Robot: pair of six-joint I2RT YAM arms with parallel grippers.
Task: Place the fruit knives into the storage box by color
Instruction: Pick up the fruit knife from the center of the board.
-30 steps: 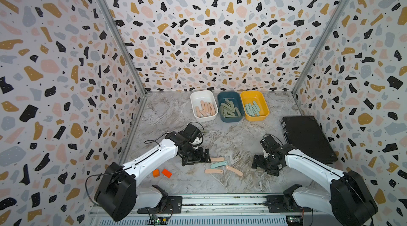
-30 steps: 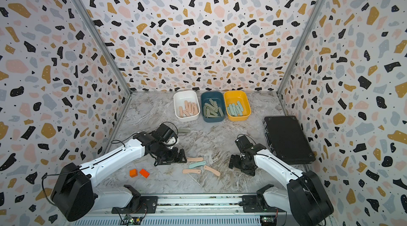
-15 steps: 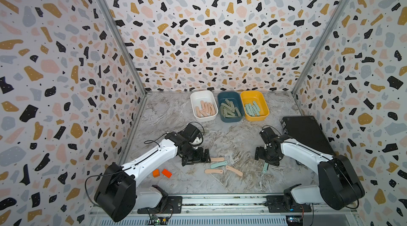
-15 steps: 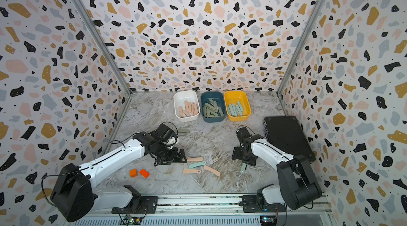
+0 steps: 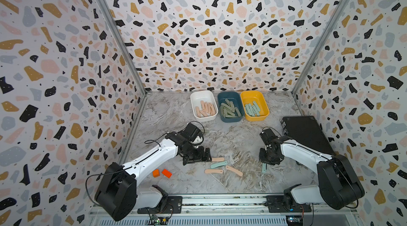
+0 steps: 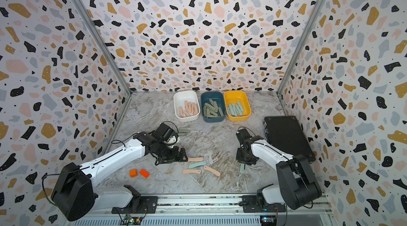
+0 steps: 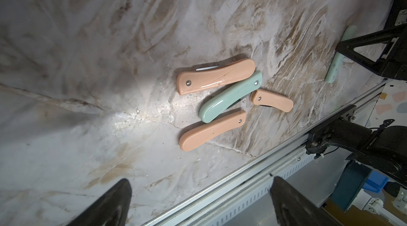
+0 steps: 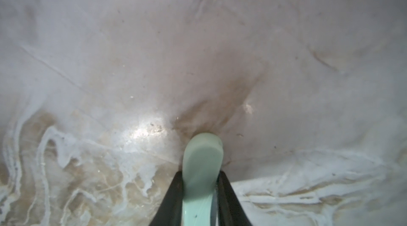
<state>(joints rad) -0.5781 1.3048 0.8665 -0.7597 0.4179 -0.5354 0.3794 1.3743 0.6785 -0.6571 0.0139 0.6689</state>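
Note:
Three peach-pink fruit knives (image 5: 213,171) and one mint teal knife (image 5: 218,164) lie together at the front centre, and they also show in the left wrist view (image 7: 230,96). My left gripper (image 5: 207,155) stands open just left of them, with nothing between its fingers (image 7: 199,182). My right gripper (image 5: 265,162) is shut on another mint teal knife (image 8: 203,154), whose free end (image 5: 263,168) sits low at the table. At the back stand the storage boxes: white (image 5: 207,118) with pink knives, dark teal (image 5: 231,119) with sage green ones, yellow (image 5: 257,118) with mint ones.
One sage green knife (image 6: 184,130) lies behind my left arm. Two small orange blocks (image 5: 166,173) sit at the front left. A closed black case (image 5: 306,134) lies along the right wall. The metal rail (image 5: 220,200) runs along the front edge.
My right gripper has closed its jaws onto the mint teal knife, and the right arm has shifted its pose. The left arm has not moved.

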